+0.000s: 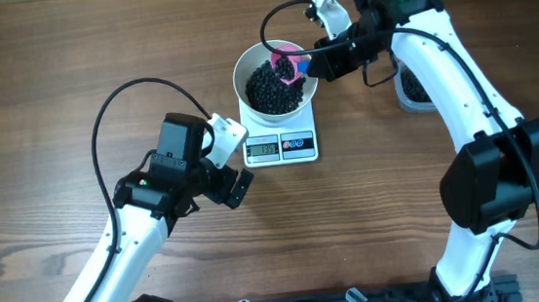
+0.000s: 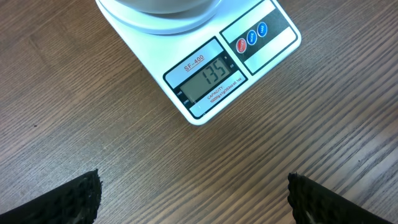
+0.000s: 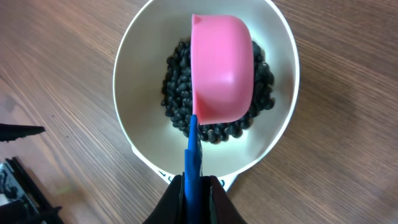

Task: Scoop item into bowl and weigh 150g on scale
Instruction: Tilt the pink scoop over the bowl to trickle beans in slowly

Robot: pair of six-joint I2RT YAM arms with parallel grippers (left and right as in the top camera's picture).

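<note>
The white bowl stands on the white scale, holding a heap of black beans. My right gripper is shut on the blue handle of a pink scoop, which hangs tilted above the beans. The scale's display reads 135. My left gripper is open over bare table just in front of the scale, holding nothing.
A clear tub with more beans sits right of the scale, mostly hidden under my right arm. Wooden table lies all around; both arm bases stand at the front edge.
</note>
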